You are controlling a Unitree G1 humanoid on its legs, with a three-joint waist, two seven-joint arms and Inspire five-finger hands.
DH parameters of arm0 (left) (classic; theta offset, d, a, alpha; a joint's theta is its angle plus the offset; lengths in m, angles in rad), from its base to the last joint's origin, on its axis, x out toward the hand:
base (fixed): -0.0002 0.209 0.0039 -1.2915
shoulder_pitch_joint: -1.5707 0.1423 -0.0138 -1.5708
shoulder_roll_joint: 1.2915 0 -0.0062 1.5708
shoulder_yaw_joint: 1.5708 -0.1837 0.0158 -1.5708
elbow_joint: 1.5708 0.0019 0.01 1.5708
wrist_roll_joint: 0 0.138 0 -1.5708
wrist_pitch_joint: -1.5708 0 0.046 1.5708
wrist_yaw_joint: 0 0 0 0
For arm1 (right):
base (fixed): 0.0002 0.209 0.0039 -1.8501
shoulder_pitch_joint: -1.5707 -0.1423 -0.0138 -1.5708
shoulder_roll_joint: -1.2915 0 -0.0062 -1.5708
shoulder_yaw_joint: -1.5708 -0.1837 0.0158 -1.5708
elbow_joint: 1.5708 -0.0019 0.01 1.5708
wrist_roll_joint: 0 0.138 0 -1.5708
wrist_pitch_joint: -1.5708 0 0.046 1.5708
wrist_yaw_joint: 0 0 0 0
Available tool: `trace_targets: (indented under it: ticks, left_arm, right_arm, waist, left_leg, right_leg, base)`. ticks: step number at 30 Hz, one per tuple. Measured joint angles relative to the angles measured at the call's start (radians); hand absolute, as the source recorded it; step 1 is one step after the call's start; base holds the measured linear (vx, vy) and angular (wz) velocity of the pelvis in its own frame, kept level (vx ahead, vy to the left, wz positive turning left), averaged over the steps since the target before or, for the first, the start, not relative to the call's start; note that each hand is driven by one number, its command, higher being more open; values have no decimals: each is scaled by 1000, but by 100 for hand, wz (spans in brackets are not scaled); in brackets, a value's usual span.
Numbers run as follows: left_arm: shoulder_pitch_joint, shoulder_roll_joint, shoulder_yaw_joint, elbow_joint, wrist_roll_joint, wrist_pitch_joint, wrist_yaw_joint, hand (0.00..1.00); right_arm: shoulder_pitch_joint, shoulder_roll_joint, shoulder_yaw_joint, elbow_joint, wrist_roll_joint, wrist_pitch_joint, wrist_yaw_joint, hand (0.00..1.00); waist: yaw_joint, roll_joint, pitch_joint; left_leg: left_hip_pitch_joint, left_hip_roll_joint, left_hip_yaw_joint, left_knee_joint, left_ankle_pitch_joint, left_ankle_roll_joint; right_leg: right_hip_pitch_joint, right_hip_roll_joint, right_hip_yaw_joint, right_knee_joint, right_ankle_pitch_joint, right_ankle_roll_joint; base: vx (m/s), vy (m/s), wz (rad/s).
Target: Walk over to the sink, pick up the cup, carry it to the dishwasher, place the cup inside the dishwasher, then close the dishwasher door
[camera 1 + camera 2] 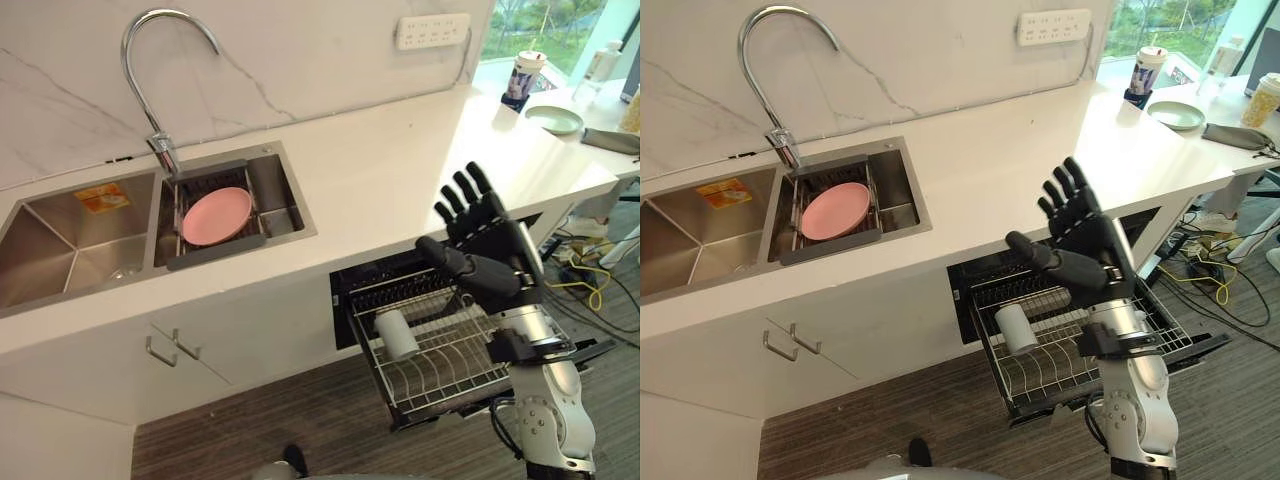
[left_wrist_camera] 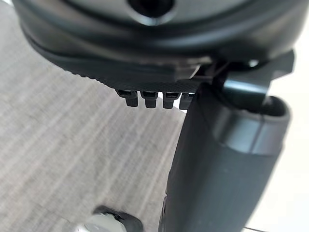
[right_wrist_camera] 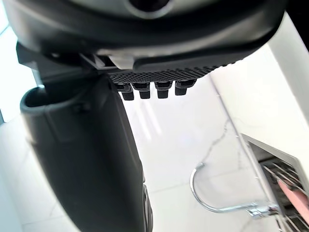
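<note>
The cup [image 1: 397,333] seems to lie on its side at the dishwasher rack's [image 1: 455,365] left edge, long axis front-to-back, below-left of the raised right robot hand [image 1: 497,255], fingers spread and empty.

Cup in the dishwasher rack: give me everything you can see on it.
The cup is a plain white cylinder, matte, no handle showing. It lies tilted on the wires near the left side of the pulled-out dishwasher rack, touching only that. The right hand hangs open above it to the right, apart from it.
</note>
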Motion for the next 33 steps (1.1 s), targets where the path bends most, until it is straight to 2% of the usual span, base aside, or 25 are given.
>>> trace_targets:
  ticks: [1, 4, 5, 7, 9, 10, 11, 12, 13, 14, 15, 16, 20, 24, 28, 29, 30, 31, 32, 33]
  left_arm:
    - [-18, -15, -1, 6, -3, -3, -24, 100]
    - [-45, -41, -43, 14, -2, -52, -90, 100]
    - [-57, -44, -50, 14, -2, -69, -104, 100]
    - [-86, -32, -80, 14, -1, -113, -111, 100]
    - [-117, -32, -86, 17, 1, -134, -110, 100]
    - [-132, -31, -106, 15, 3, -141, -108, 100]
    - [-149, -26, -127, 7, 12, -141, -110, 100]
    - [-159, -19, -140, 6, 26, -141, -110, 100]
    - [-166, -9, -152, 0, 47, -141, -111, 100]
    - [-163, 0, -156, -7, 60, -139, -111, 100]
    - [-157, 6, -157, -9, 62, -139, -111, 100]
    - [-138, 9, -159, -8, 69, -136, -108, 100]
    - [-96, 26, -159, -9, 69, -112, -107, 100]
    - [-79, 24, -159, -40, 78, -94, -106, 100]
    - [-69, 7, -157, -70, 77, -94, -110, 100]
    - [-69, 7, -153, -72, 74, -95, -111, 100]
    - [-69, 8, -145, -75, 67, -96, -109, 100]
    - [-55, 1, -139, -84, 57, -103, -107, 100]
    - [-46, -14, -136, -85, 54, -121, -112, 100]
    - [-43, -12, -141, -89, 57, -130, -113, 100]
  right_arm:
    - [2, 9, -13, 2, 0, -8, -35, 100]
    - [39, 23, -8, 33, -4, -29, -99, 100]
    - [50, 35, 2, 45, -10, -37, -111, 100]
    - [76, 67, 41, 69, -29, -57, -134, 100]
    - [109, 101, 77, 71, -29, -62, -145, 100]
    - [143, 119, 98, 61, -33, -70, -147, 100]
    - [192, 137, 121, 30, -62, -82, -152, 100]
    - [220, 143, 128, 4, -75, -84, -155, 100]
    - [253, 146, 136, -46, -99, -85, -157, 100]
    - [272, 145, 135, -93, -98, -89, -155, 100]
    - [277, 144, 134, -114, -96, -92, -153, 100]
    - [273, 137, 121, -140, -91, -101, -146, 100]
    - [266, 133, 70, -172, -40, -130, -129, 100]
    - [301, 140, 19, -181, -15, -130, -149, 100]
    - [303, 146, 34, -244, -16, -130, -149, 100]
    - [307, 160, 40, -256, -15, -131, -147, 100]
    - [310, 175, 40, -254, -14, -132, -147, 100]
    - [310, 182, 40, -257, -13, -135, -147, 100]
    - [311, 194, 44, -257, -13, -143, -148, 100]
    - [314, 203, 51, -259, -16, -144, -148, 100]
  waist:
    - [-14, 8, -2]
    - [-11, 8, -2]
    - [-8, 9, -1]
    - [-7, 11, 5]
    - [-5, 14, 18]
    - [-10, 15, 31]
    - [-23, 18, 42]
    - [-26, 14, 45]
    - [-31, 2, 52]
    - [-33, -15, 52]
    - [-33, -26, 50]
    - [-31, -31, 46]
    - [-31, -45, 49]
    - [-32, -43, 49]
    - [-16, -37, 54]
    - [-23, -53, 61]
    - [-20, -64, 58]
    - [-19, -58, 52]
    - [-18, -52, 45]
    - [-14, -55, 41]
  left_leg:
    - [-8, -3, -17, -27, 12, -4]
    - [-13, -23, -24, 8, -1, -4]
    - [-18, -32, -32, 1, 2, 0]
    - [-17, -52, -68, -22, 13, 25]
    - [-11, -69, -108, -25, -2, 48]
    - [-3, -74, -154, -25, -3, 59]
    - [-6, -78, -219, -27, 1, 66]
    - [-9, -81, -247, -27, 3, 69]
    - [-9, -89, -271, -27, 7, 75]
    - [-6, -107, -277, -27, 10, 80]
    - [-4, -119, -278, -26, 10, 80]
    - [2, -134, -280, -27, 12, 83]
    - [-14, -141, -278, -27, 30, 69]
    - [-18, -130, -294, -28, 33, 58]
    - [-47, -123, -257, -29, 33, 48]
    - [-48, -123, -223, -11, 18, 43]
    - [-61, -121, -176, 85, -7, 74]
    - [-68, -112, -159, 155, -63, 64]
    - [-69, -111, -166, 142, -78, 50]
    - [-67, -115, -167, 117, -68, 49]
  right_leg:
    - [-2, -3, -28, -2, 0, 0]
    - [25, -25, -66, -2, 15, 11]
    - [30, -28, -76, -1, 26, 3]
    - [30, -33, -67, 16, 55, -36]
    - [14, -46, 69, 87, 80, -79]
    - [-24, -37, 243, 172, 91, -134]
    - [-33, 22, 422, 201, 34, -143]
    - [-31, 67, 500, 195, -4, -130]
    - [-31, 130, 598, 194, -50, -99]
    - [-38, 167, 637, 188, -71, -71]
    - [-45, 177, 642, 177, -74, -71]
    - [-41, 174, 627, 168, -95, -90]
    - [6, 177, 635, 44, -95, -93]
    - [36, 193, 616, -3, -95, -93]
    - [43, 197, 592, -89, -100, -105]
    - [53, 176, 580, -117, -95, -120]
    - [59, 162, 572, -119, -96, -122]
    - [65, 161, 569, -116, -87, -106]
    - [68, 164, 564, -115, -86, -103]
    - [64, 164, 563, -114, -82, -97]
  base:
    - [-103, -16, 60]
    - [-3, 53, 41]
    - [24, 103, 43]
    - [26, 143, 54]
    - [38, 192, 68]
    - [36, 161, 119]
    - [57, 111, 139]
    - [64, 26, 157]
    - [76, -21, 136]
    - [63, -28, 115]
    - [71, -49, 71]
    - [91, -51, 26]
    - [67, -89, 3]
    - [-20, -118, 9]
    - [-80, -80, -11]
    - [-49, -23, 6]
    - [-18, -23, 17]
    - [58, -32, 14]
    - [48, -34, 11]
    - [40, -22, 15]
